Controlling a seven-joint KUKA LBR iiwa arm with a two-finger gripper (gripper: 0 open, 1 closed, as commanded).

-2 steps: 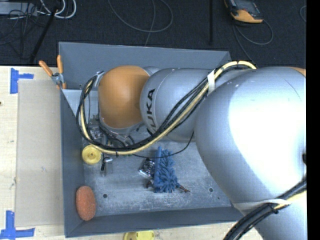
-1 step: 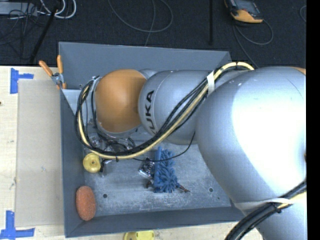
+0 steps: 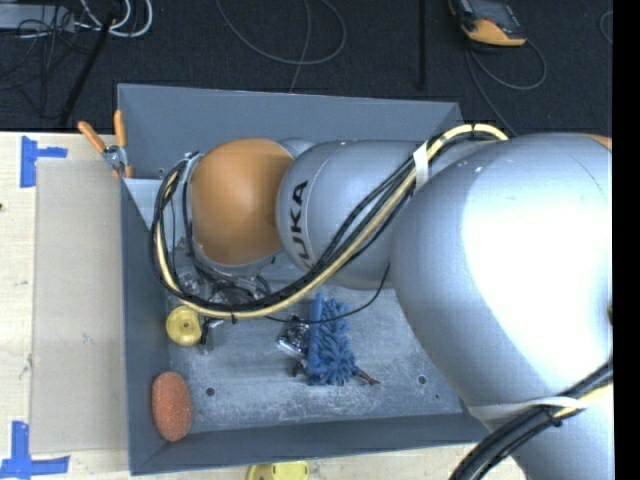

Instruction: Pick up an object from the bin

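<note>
**Bin check: gripper low beside a yellow round object**

The gripper (image 3: 214,303), under the orange wrist cover (image 3: 235,200), sat low in the bin's left half, just beside a round yellow object (image 3: 184,325). Whether it was released or clenched, I could not tell. The grey bin floor (image 3: 250,388) was dusted white. A blue bristly piece (image 3: 327,346) lay mid-frame and an orange oval (image 3: 171,405) lower left. Cables (image 3: 300,18) trailed over the dark room floor (image 3: 250,58) at the top.

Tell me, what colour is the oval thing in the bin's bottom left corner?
The oval thing is orange-brown, seen in the camera view.
</note>
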